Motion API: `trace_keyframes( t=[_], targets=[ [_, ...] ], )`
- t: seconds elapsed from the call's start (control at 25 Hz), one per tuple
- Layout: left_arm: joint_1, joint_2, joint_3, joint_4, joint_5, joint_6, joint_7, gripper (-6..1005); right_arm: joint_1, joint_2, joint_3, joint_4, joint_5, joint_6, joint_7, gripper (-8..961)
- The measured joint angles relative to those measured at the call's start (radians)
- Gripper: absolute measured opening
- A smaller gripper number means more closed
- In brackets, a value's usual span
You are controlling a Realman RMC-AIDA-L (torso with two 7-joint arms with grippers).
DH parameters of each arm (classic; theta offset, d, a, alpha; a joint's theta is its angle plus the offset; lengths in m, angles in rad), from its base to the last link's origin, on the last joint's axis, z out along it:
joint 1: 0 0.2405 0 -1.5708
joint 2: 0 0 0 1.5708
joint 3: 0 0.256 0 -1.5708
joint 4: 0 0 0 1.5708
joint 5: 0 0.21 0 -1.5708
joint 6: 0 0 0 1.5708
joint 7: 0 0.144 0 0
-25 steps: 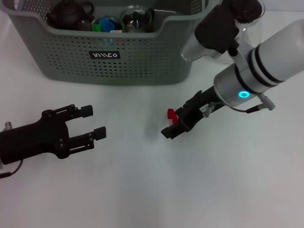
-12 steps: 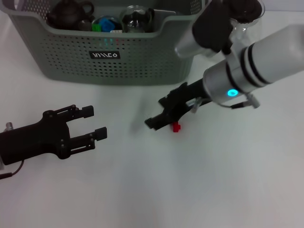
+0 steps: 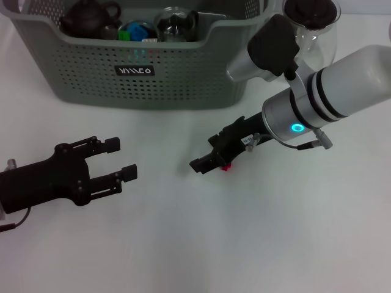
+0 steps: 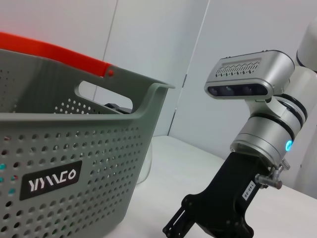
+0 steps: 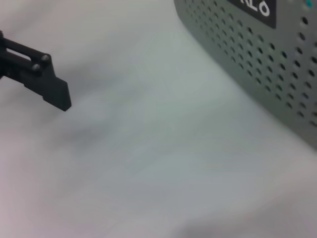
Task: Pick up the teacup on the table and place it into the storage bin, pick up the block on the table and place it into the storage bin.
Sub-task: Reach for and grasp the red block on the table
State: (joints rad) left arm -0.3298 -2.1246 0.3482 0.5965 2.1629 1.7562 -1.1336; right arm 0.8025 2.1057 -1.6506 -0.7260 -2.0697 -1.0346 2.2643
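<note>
White worktop (image 3: 183, 244) fills the head view, with the storage bin (image 3: 183, 73) at its far edge. Inside the bin sit a dark teapot (image 3: 90, 17), a blue and green item (image 3: 135, 30) and a round glass piece (image 3: 176, 24). Beside the bin's right end stands a glass carafe (image 3: 314, 30) with a black lid.

Only the head view shows the red block (image 3: 226, 165): it lies on the worktop in front of the bin's right half, partly under the fingers of the right hand (image 3: 204, 163), behind their tips. That hand's fingers are open and do not grip it. The left wrist view instead shows the bin's handle cut-out and black label (image 4: 52, 179) from the side, with the right arm's hand (image 4: 198, 223) lowered near the worktop. The right wrist view shows only the bin's perforated wall (image 5: 257, 54) and 1 finger of the left hand (image 5: 42, 82).

Compared with 0.5 s ago, the right hand has shifted slightly away from the bin, and the block is more covered by it.

The left hand (image 3: 122, 159) hovers open and empty, well in front of the bin's left half.
</note>
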Motion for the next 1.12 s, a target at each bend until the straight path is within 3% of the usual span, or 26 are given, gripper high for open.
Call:
trace_keyframes(
  t=[0.32, 0.56, 0.84, 1.12],
  targets=[
    [0.000, 0.000, 0.000, -0.001, 0.000, 0.000, 0.000, 736, -0.018, -0.017, 0.057, -0.037, -0.015, -0.094, 0.018, 783],
    [-0.001, 0.000, 0.000, -0.001, 0.000, 0.000, 0.000, 736, -0.034, -0.010, 0.119, -0.077, -0.102, -0.121, 0.032, 781],
    [-0.007, 0.000, 0.000, -0.001, 0.000, 0.000, 0.000, 737, -0.058, -0.007, 0.113, -0.193, -0.201, -0.134, 0.017, 776],
    [-0.007, 0.002, 0.000, -0.001, -0.002, 0.000, 0.000, 737, -0.048, -0.006, 0.090, -0.182, -0.199, -0.128, -0.067, 777]
  ],
)
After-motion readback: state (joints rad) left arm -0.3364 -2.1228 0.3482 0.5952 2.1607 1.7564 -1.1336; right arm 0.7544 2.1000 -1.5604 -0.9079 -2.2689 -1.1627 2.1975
